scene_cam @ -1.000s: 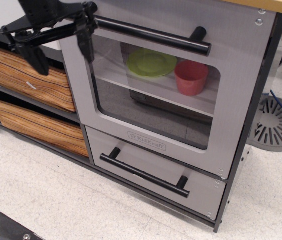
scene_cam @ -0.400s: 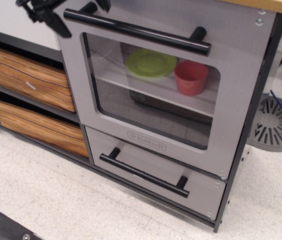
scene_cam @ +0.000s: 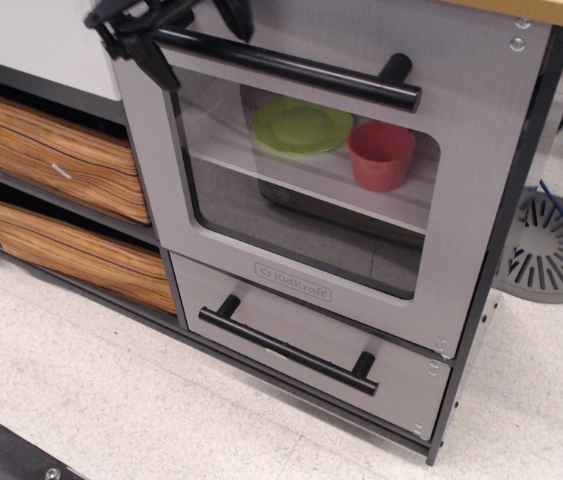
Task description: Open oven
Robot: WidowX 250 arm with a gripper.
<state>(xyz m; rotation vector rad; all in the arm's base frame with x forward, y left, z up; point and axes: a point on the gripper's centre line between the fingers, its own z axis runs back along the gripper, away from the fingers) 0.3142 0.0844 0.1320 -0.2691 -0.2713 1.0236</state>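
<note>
The grey oven fills the middle of the view, and its door with the clear window stands closed. Its long black bar handle runs across the top of the door. My black gripper is at the top left, at the left end of that handle. It is open, with one finger below the bar and the other above it, apart from each other. Whether the fingers touch the bar I cannot tell. The rest of the arm is out of view.
A green plate and a red cup sit on the shelf behind the window. A smaller grey drawer with a black bar lies below the door. Two wood-grain drawers are at the left. A grey round base stands on the floor at the right.
The gripper has moved from left of the door up and then right, and its fingers now straddle the left end of the handle. The door has not moved.
</note>
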